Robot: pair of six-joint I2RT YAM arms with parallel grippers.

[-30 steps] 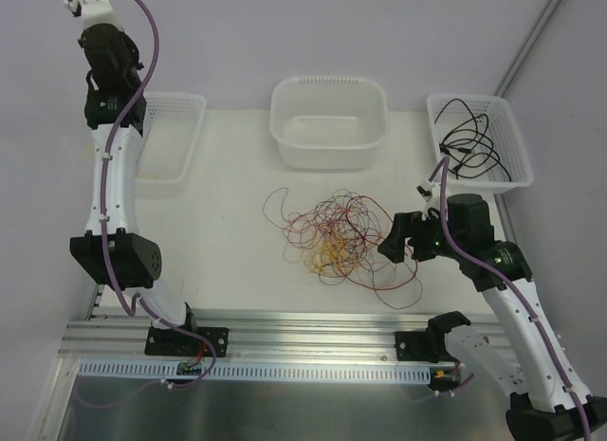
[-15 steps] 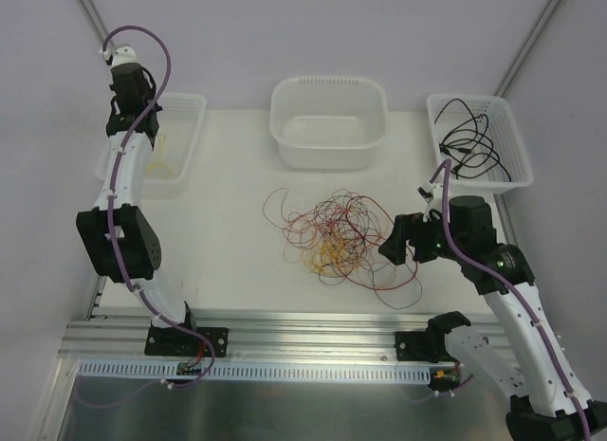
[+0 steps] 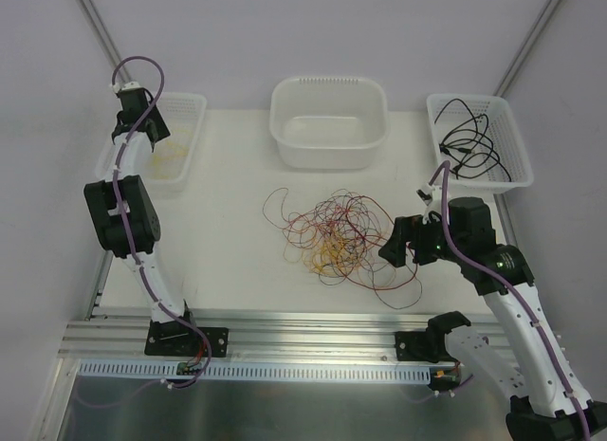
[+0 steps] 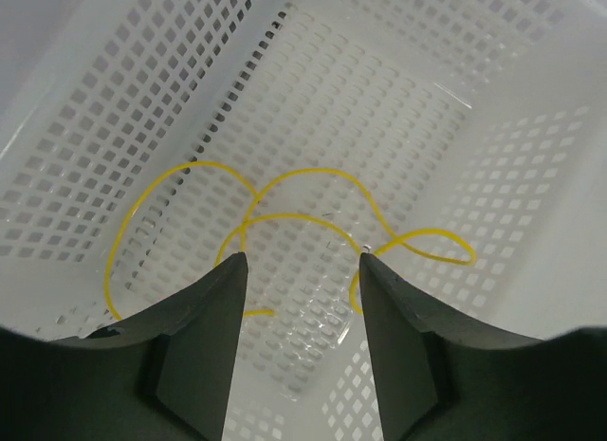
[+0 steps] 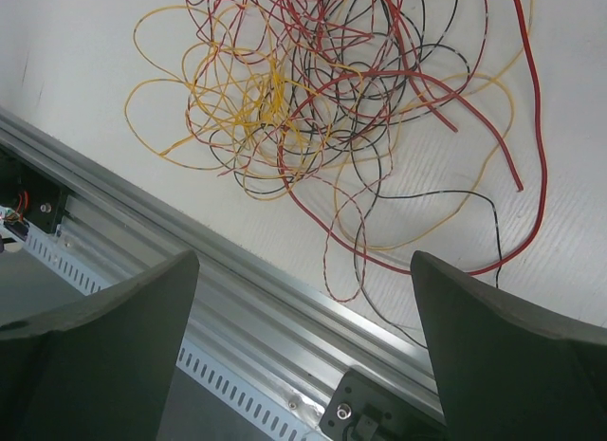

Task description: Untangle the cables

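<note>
A tangle of red, yellow and black cables point(image 3: 332, 232) point(image 5: 313, 90) lies in the middle of the table. My right gripper point(image 3: 394, 247) point(image 5: 303, 261) hangs just right of the tangle, over the table, open wide and holding nothing. My left gripper point(image 3: 140, 126) point(image 4: 302, 259) points down into the left perforated basket point(image 3: 180, 137) point(image 4: 142, 109), open. One loose yellow cable point(image 4: 313, 171) lies looped on the basket floor below the fingertips, one of its ends close by the right fingertip. Nothing sits between the fingers.
A white tub point(image 3: 329, 123) stands at the back centre. The right perforated basket point(image 3: 503, 171) holds black cables point(image 3: 469, 142). An aluminium rail point(image 3: 313, 332) runs along the near table edge, with both arm bases on it.
The left arm has come down from high above the back left corner into the left basket. Its gripper has gone from shut to open, and the yellow cable now lies in the basket. The right arm has not moved.
</note>
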